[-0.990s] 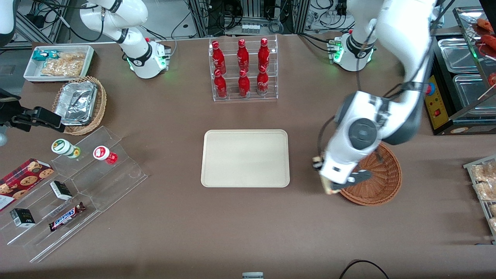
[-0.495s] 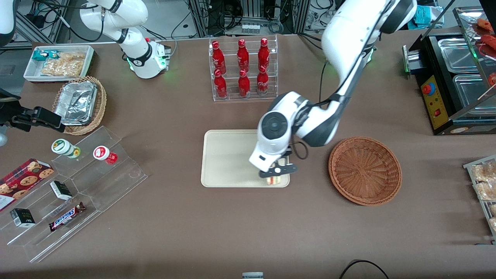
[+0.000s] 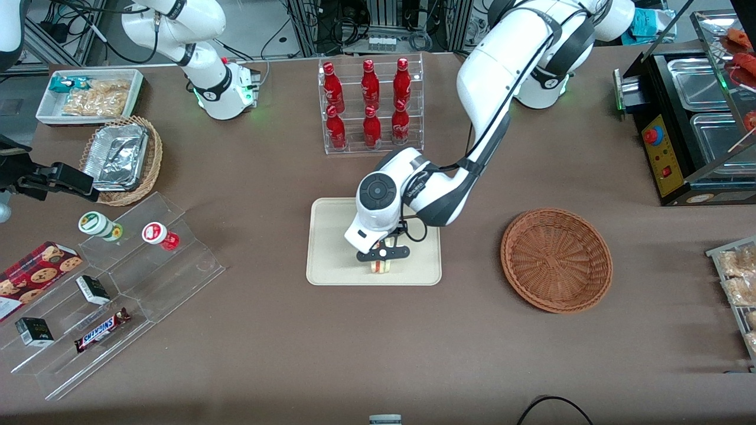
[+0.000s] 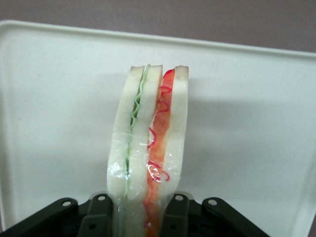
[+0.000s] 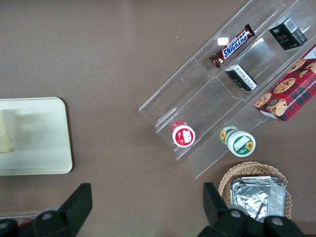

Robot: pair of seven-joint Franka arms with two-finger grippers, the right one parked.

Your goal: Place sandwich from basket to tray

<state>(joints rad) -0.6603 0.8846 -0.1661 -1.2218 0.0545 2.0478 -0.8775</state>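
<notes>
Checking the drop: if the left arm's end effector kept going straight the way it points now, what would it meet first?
Most likely the cream tray. The end effector is shut on the sandwich, which points at the tray's surface, so the sandwich's tip would touch first; the remaining gap is unclear.

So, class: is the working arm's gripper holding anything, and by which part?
Yes. The gripper, over the tray, holds the sandwich on edge, its fingers pressing the two outer bread faces at one end of the wedge.

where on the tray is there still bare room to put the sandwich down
The pincer holds the sandwich over the tray, near the edge closest to the front camera. The tray is bare all around it, with the widest patch toward the parked arm's end. The only crowding is the arm overhead toward the bottle rack.
</notes>
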